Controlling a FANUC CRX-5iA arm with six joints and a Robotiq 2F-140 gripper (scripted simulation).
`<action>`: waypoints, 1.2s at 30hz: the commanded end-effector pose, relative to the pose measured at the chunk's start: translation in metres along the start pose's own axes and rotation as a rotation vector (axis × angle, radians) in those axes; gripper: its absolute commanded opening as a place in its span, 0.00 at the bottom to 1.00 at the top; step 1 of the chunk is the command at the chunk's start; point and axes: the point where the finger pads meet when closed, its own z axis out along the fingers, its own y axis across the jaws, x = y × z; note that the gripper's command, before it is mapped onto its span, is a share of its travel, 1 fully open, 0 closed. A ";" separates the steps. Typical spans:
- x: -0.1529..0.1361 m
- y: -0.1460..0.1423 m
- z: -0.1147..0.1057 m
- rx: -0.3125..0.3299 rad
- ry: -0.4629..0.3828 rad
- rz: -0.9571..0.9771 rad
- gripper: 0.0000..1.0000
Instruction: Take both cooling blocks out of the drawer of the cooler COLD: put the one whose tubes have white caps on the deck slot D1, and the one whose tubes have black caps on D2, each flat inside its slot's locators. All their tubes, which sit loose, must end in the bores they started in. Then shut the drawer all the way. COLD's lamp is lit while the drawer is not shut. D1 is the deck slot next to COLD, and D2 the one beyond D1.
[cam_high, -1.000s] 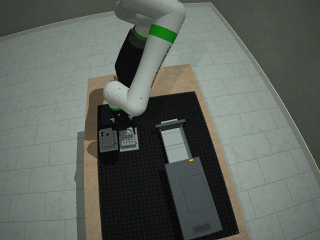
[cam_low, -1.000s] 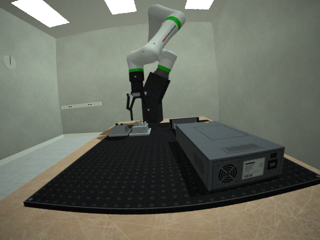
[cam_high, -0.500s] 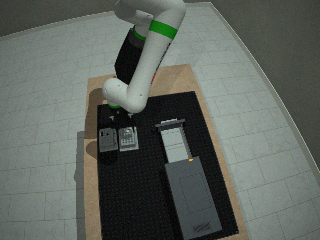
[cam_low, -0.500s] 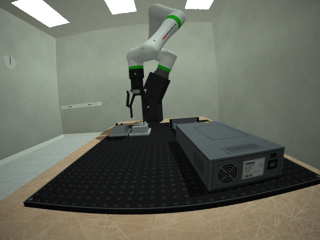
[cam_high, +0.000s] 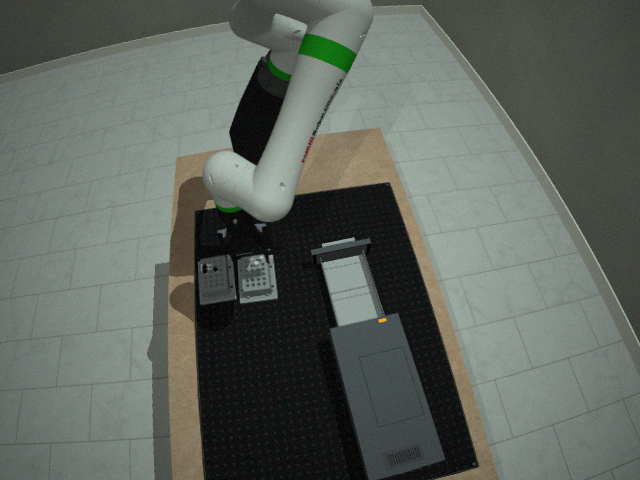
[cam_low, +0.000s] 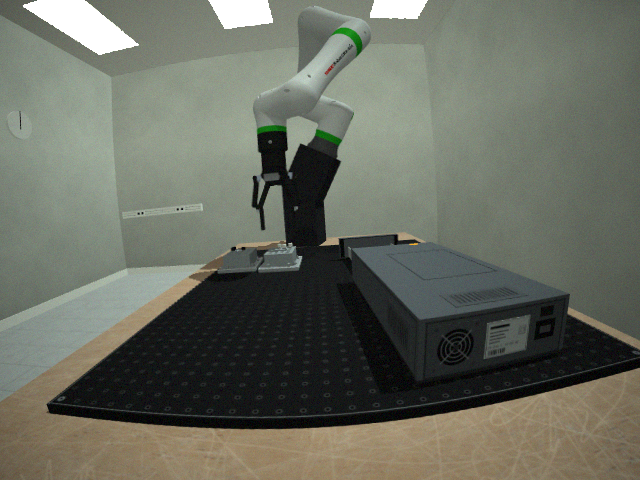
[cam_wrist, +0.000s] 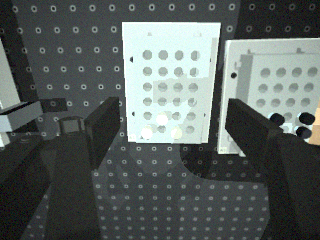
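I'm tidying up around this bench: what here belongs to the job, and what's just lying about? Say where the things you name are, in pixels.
Job:
- white-cap block (cam_high: 256, 281) (cam_low: 280, 256) (cam_wrist: 170, 80)
- black-cap block (cam_high: 215, 281) (cam_low: 240, 259) (cam_wrist: 282, 95)
- cooler (cam_high: 385, 387) (cam_low: 454, 279)
- drawer (cam_high: 343, 251) (cam_low: 368, 240)

Lying about:
- nothing loose; the clock (cam_low: 19, 125) hangs on the wall

Blocks (cam_high: 256, 280) (cam_low: 279, 256) (cam_wrist: 170, 75) on D1 & D2.
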 end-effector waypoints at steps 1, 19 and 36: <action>0.001 0.000 -0.006 -0.001 0.001 0.000 0.66; 0.001 0.000 -0.028 -0.001 0.001 0.000 0.66; -0.017 -0.040 -0.028 -0.001 0.001 -0.294 0.10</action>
